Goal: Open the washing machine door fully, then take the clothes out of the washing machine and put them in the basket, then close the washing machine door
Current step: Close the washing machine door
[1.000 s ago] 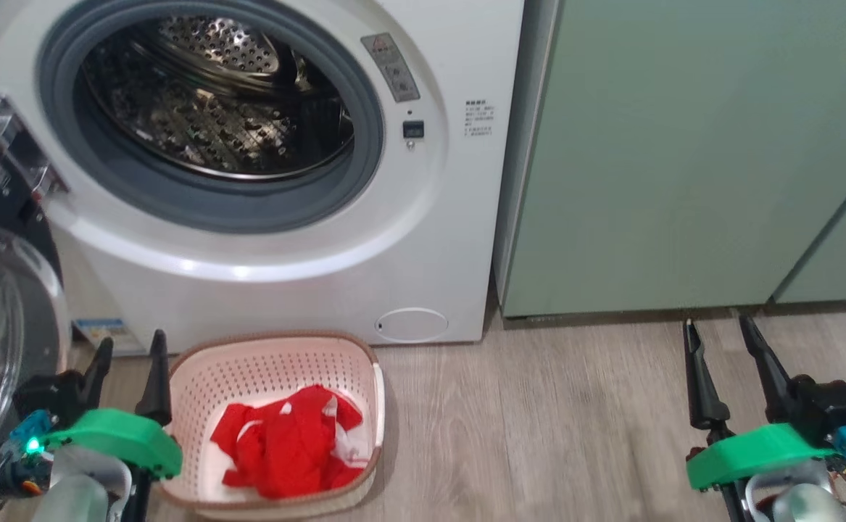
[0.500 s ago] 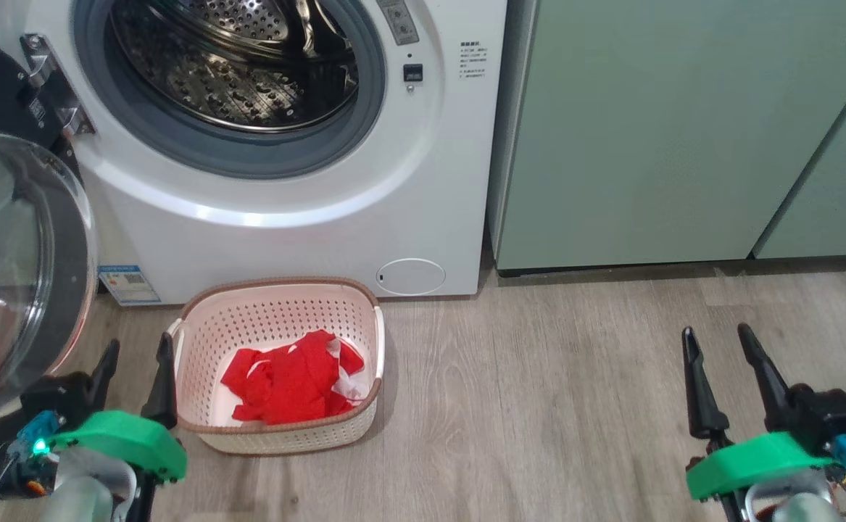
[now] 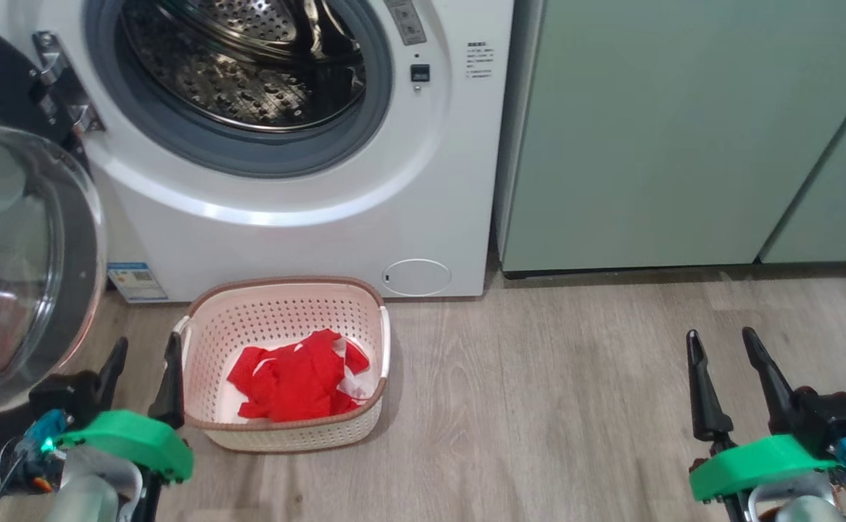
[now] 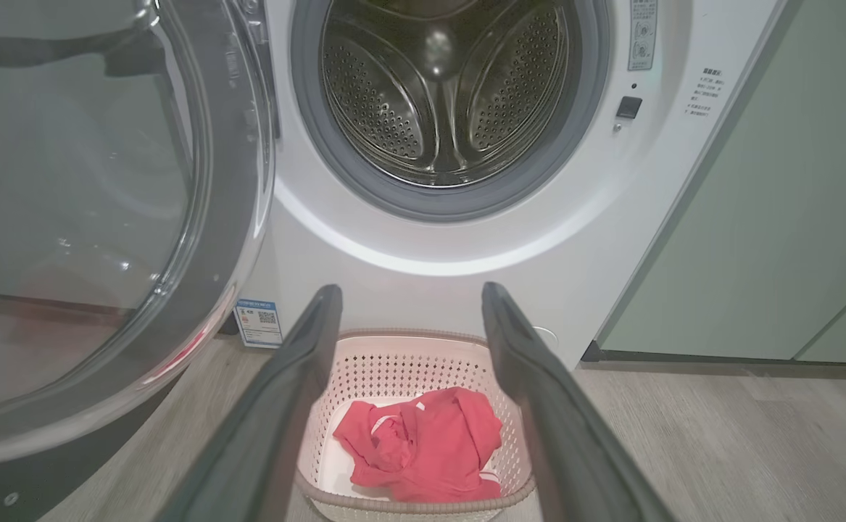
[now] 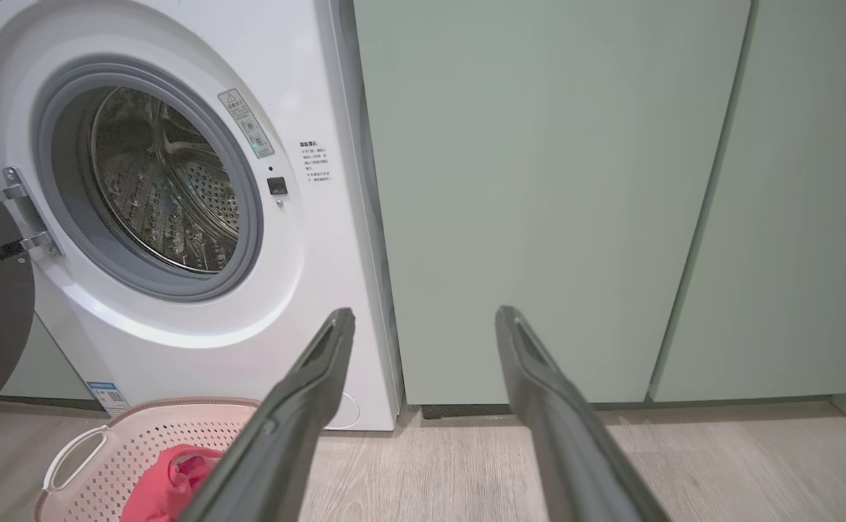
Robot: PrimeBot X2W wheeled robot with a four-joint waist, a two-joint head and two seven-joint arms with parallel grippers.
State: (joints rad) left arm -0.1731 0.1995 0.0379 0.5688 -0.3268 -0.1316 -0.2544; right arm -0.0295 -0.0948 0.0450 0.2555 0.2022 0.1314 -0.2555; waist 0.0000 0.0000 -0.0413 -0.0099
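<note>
The white washing machine [image 3: 307, 225] stands open, its steel drum [image 3: 241, 58] bare inside. Its door [image 3: 24, 261] with black rim and glass bowl hangs swung out at the left. On the floor in front sits the cream basket [image 3: 285, 297] holding the red clothes [image 3: 296, 377]. My left gripper [image 3: 143, 348] is open just left of the basket, nothing between its fingers. In the left wrist view the fingers [image 4: 299, 377] frame the basket [image 4: 408, 355] and clothes [image 4: 423, 446]. My right gripper [image 3: 720, 344] is open over bare floor far to the right.
Pale green cabinets [image 3: 683, 138] stand right of the washer. Wood-look floor [image 3: 538, 406] stretches between the basket and my right gripper. The open door [image 4: 104, 217] crowds the left side beside my left arm. A blue sticker [image 3: 135, 279] marks the washer's lower left.
The head camera has drawn back and tilted down, so the whole scene shifted up and the basket looks smaller. Both grippers stay open. Clothes lie still in the basket.
</note>
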